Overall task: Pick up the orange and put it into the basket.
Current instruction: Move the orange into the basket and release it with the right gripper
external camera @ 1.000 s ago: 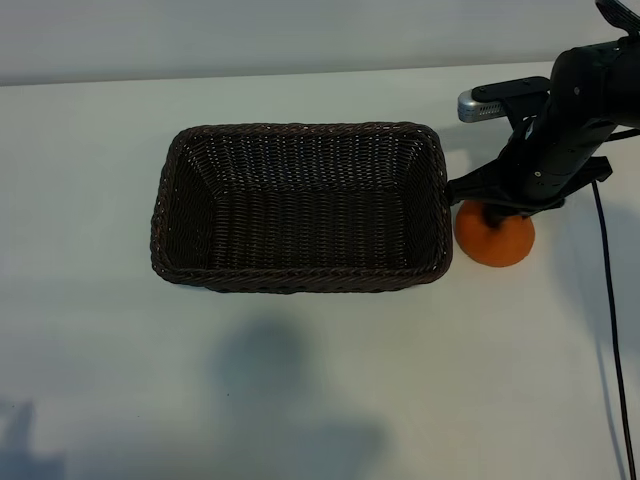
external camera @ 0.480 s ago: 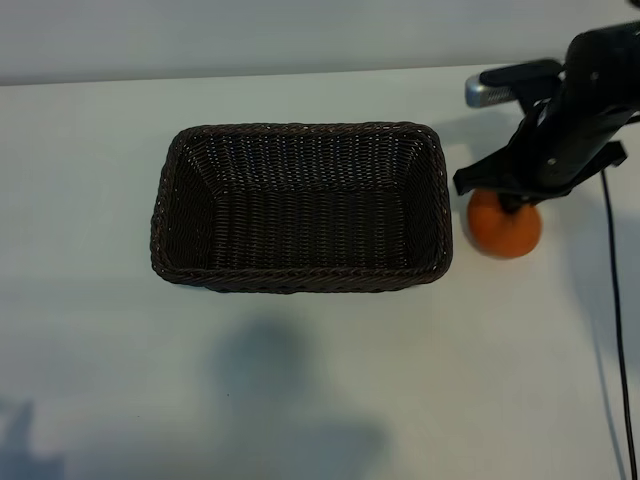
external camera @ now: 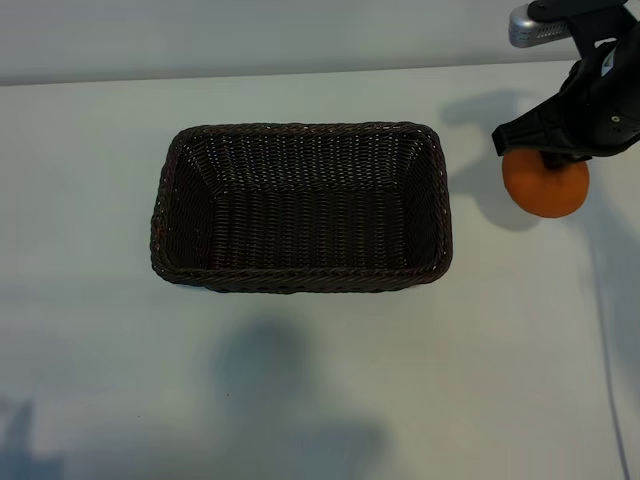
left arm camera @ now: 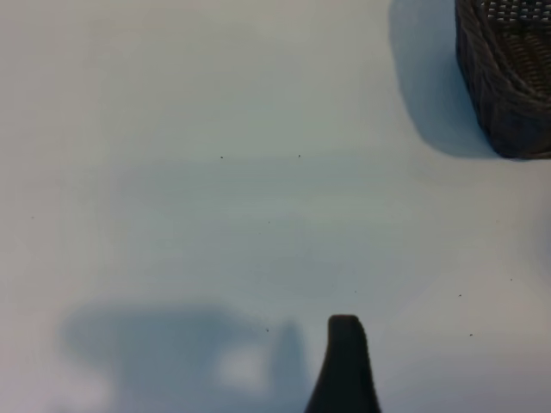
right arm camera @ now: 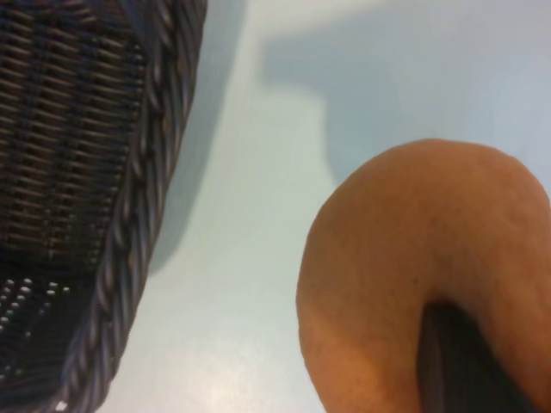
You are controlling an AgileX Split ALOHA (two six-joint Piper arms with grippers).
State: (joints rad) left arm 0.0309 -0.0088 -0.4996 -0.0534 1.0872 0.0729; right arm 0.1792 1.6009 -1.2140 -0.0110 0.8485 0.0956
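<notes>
right gripper (external camera: pixel 548 160) is clamped on the orange (external camera: pixel 546 185), up at about 2 o'clock of the exterior view, well right of the basket (external camera: pixel 300 278) and clear of its rim. the orange hangs under the black gripper body with its shadow lying on the white table (external camera: pixel 320 380) off toward 9 o'clock of it, between fruit and basket, so it sits off the surface, not resting on it. right wrist view confirms the grip: the orange (right arm camera: pixel 413 284) fills the near field, dimpled skin, one dark finger (right arm camera: pixel 461 361) pressed against it, the basket wall (right arm camera: pixel 138 215) beside it with bare table (right arm camera: pixel 258 215) between the two. the basket is dark brown wicker, rectangular, sitting flat around the centre of the exterior view, long side running 9 to 3 o'clock, nothing inside it. the left gripper is out of the exterior view; its wrist camera shows one dark fingertip (left arm camera: pixel 344 366) poking in over bare table (left arm camera: pixel 215 172), with a corner of the basket (left arm camera: pixel 508 77) far off, and its jaws stand wide apart with nothing between them. the right arm's silver-grey camera block (external camera: pixel 535 25) is at 1 o'clock, above the gripper.
</notes>
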